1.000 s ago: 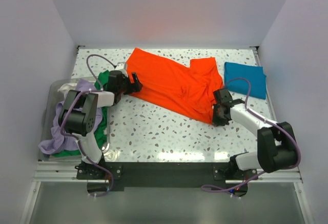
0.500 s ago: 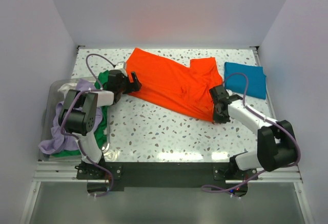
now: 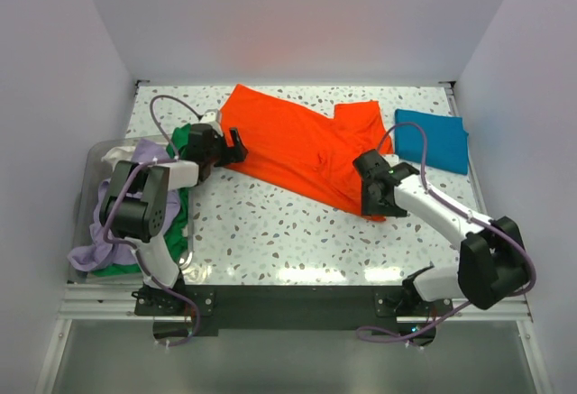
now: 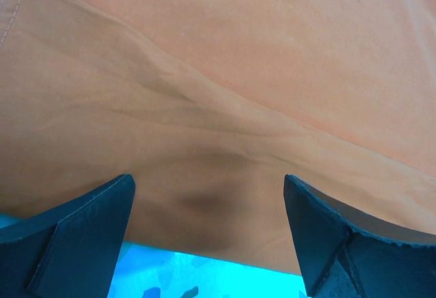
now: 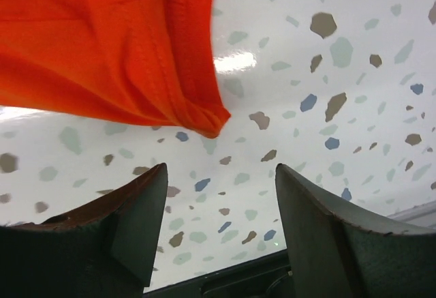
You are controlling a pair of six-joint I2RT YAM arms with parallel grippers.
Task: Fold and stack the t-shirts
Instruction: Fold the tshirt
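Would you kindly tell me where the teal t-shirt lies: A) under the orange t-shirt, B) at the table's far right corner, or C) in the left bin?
B: the teal t-shirt lies folded at the table's far right corner, apart from the orange t-shirt.

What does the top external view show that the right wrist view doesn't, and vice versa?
Top external only: the folded teal t-shirt at far right, the heap of green, lavender and whitish shirts at left, and the left gripper at the orange t-shirt's left edge. Right wrist only: that shirt's stitched hem corner, close up, just ahead of the open, empty right gripper. Both: the orange t-shirt and the speckled table.
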